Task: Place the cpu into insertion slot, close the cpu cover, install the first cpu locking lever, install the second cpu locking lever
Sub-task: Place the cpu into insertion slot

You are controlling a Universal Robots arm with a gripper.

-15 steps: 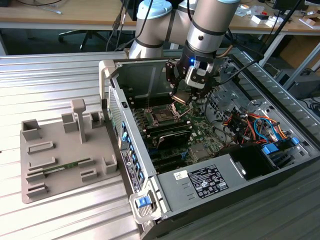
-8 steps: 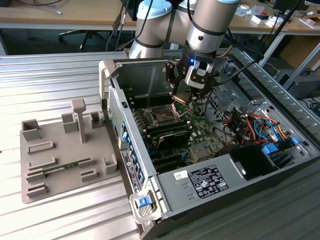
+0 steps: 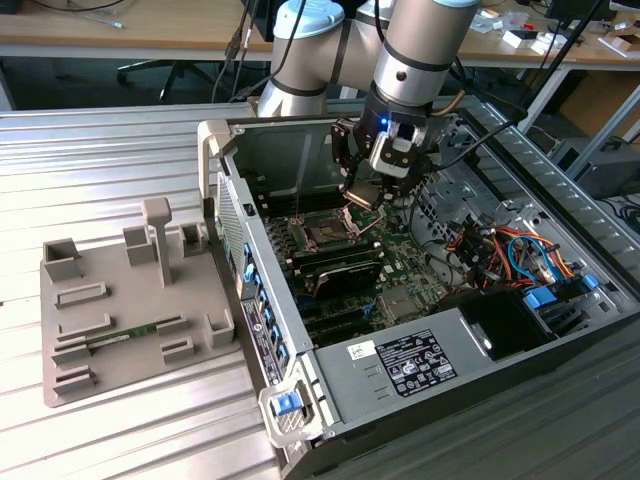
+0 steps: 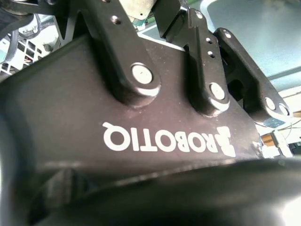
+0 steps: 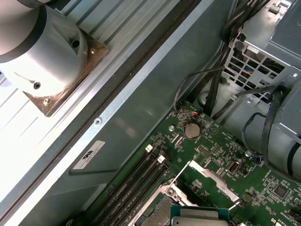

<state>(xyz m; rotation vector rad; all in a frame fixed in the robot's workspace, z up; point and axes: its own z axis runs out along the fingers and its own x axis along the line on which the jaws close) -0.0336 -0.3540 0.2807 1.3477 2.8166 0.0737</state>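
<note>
Exterior view: tool (image 3: 367, 189) closed on cpu (image 3: 359, 194), held tilted just above insertion slot (image 3: 325, 233), not touching. Slot centre dark; I judge it empty. First wrist view: cpu cover (image 5: 209, 175) open. All four steps outstanding, by my reading.

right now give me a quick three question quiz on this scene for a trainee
1. True or false: the cpu lies flat in the insertion slot.
2. The gripper is over: A) the grey fixture tray, B) the open computer case, C) the wooden desk.
3. Fill in: in the first wrist view, a round silver coin ____ sits on the green motherboard.

Key: 1 false, the gripper holds it tilted above the slot; 2 B; 3 battery.
</note>
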